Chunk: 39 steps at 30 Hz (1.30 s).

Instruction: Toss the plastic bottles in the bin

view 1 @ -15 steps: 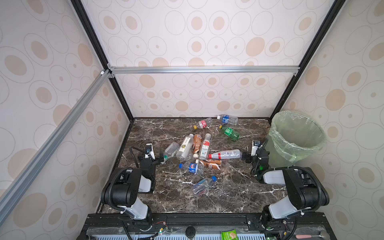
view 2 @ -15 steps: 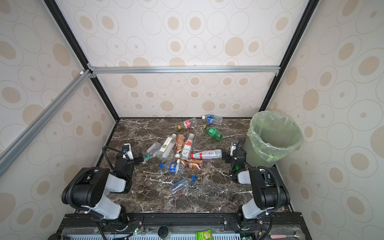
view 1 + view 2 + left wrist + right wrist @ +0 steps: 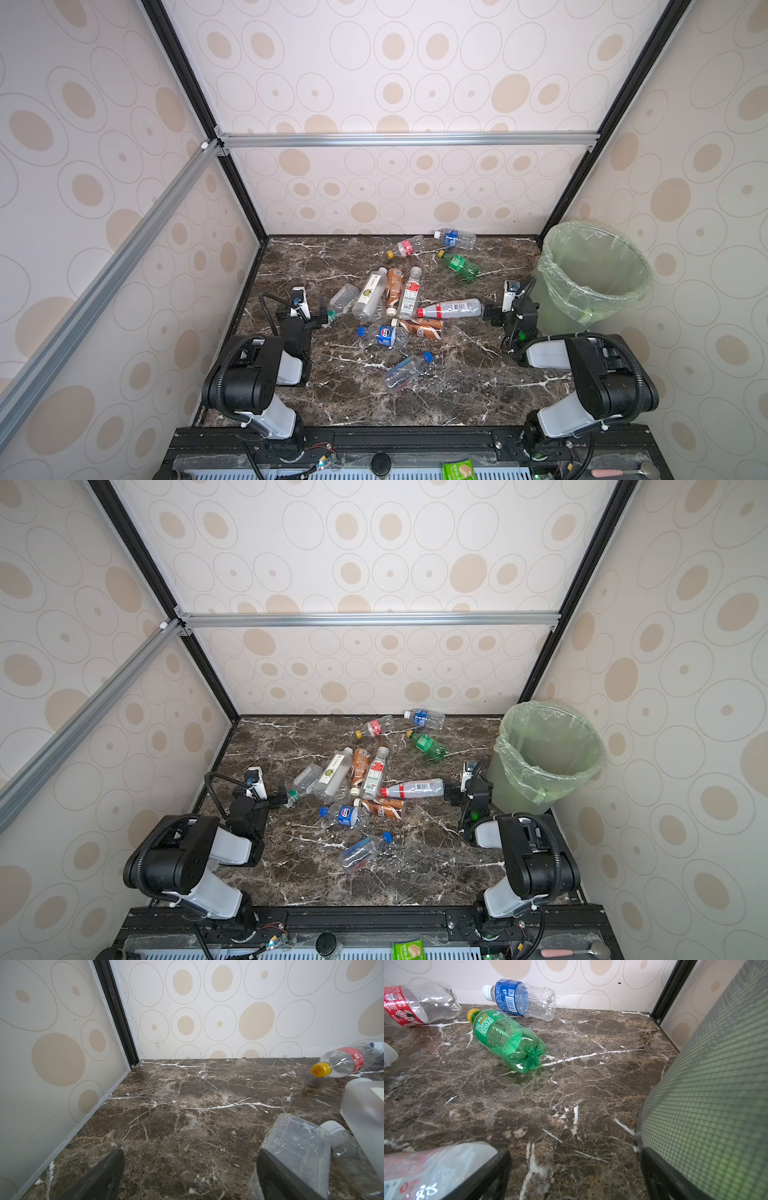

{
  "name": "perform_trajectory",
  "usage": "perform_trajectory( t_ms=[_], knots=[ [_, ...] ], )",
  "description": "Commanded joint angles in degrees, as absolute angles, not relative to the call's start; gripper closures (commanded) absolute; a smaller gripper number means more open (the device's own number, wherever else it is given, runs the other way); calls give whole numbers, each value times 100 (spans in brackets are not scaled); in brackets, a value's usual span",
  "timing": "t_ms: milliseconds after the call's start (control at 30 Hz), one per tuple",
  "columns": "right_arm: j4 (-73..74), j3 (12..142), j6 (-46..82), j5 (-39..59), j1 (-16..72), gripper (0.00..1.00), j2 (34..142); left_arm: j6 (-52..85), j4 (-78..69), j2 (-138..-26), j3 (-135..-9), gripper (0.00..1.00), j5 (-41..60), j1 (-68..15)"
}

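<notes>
Eleven plastic bottles, by our count, lie on their sides across one brown marble tabletop in both top views. Three rest near the back wall: one blue-labelled bottle, one red-labelled bottle with a yellow cap, and one green bottle, also yellow-capped. Seven crowd the middle, among them two brown-wrapped bottles, one red-capped bottle and one square clear bottle. A single blue-capped clear bottle lies alone nearer the front. We cannot tell whether the heap hides more.

The one bin, lined with a pale green bag, stands upright at the far right corner of the tabletop, apart from every bottle.

Two arms sit low on the tabletop. The left gripper is at the left edge of the heap, its jaws spread wide around bare marble, one finger just beside the square clear bottle. The right gripper is likewise spread wide and empty, between the base of the red-capped bottle and the bin's wall.
</notes>
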<state>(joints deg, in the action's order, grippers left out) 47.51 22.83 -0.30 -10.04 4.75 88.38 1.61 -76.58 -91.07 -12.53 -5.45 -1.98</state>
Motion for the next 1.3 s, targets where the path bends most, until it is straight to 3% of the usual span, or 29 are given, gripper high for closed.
perform_trajectory(
  t_ms=[0,433,600,767,1067,1267],
  knots=[
    [4702,2382,-76,-966,440,0,8840,32,-7734,-9044,-1307,1,-509,-185],
    [4767,2336,-129,-1036,447,0,8745,201,-7267,-8548,-1330,1,-953,-176],
    [3628,2570,-55,-1311,481,0,7995,300,-6319,-7962,-1566,1,-1177,-209],
    [3390,2502,57,-1642,560,0,7385,507,-6030,-7454,-1514,1,-1690,-308],
    [885,3790,872,-1498,1006,0,6799,1599,-5280,-6226,-1632,1,-1991,-749],
    [-1208,5468,803,-1972,1783,0,7088,1942,-3950,-6335,-2802,1,-1810,-1631]
  ],
)
